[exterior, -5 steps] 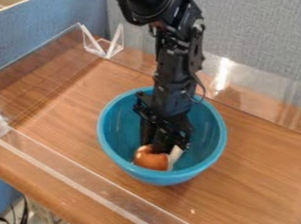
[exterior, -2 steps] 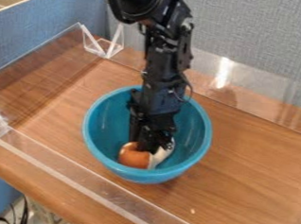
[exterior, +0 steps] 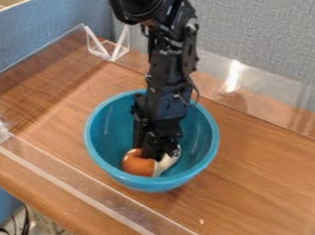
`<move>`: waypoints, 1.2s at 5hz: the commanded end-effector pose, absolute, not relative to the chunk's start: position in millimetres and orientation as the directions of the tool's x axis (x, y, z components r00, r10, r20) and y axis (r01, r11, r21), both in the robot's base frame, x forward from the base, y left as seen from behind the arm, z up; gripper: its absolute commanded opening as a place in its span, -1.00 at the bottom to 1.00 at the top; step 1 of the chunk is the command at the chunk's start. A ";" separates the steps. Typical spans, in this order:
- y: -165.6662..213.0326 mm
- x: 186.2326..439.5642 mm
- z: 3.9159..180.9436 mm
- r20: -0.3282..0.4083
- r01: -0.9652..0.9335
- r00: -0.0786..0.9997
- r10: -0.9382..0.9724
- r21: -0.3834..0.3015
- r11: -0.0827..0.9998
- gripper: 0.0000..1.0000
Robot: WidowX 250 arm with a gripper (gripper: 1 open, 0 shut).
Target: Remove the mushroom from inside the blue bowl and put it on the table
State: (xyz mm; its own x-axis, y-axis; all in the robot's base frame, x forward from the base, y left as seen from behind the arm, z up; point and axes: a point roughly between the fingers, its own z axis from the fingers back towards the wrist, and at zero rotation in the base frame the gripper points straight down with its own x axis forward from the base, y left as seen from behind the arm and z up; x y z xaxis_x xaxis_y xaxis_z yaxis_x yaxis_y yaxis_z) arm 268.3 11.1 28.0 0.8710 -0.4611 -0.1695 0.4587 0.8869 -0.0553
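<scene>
Bowl: the blue bowl (exterior: 109, 139) is round, deep and glossy teal plastic with a smooth, plain wall; it stands upright on the table, its mouth facing up.
Mushroom: the mushroom (exterior: 143, 164) lies inside the bowl, on the floor at the near side; its rounded orange-brown cap sits to the left in the picture, with a pale patch, seemingly the stem, toward the right, so its long axis appears to run roughly level rather than upright.
Gripper: the gripper (exterior: 156, 154), black and angular, points straight down into the bowl; its tips are at the mushroom, jaws narrowed, but whether they actually grasp it cannot be told.
Arm: the black jointed arm (exterior: 170, 61) rises from the bowl toward the top of the picture.
Table: the table (exterior: 263, 185) is reddish-brown wood grain with a slight sheen.
Walls: low clear acrylic walls (exterior: 58, 174) edge the tabletop.
</scene>
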 end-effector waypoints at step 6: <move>-11.3 283.5 57.6 -0.113 0.418 0.898 -0.425 -0.081 0.905 -1.00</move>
State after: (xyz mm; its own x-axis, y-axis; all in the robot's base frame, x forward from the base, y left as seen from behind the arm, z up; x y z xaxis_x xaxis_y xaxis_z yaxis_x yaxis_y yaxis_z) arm 274.7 -13.1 38.9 0.8865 -0.4275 -0.1768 0.4134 0.9036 -0.1119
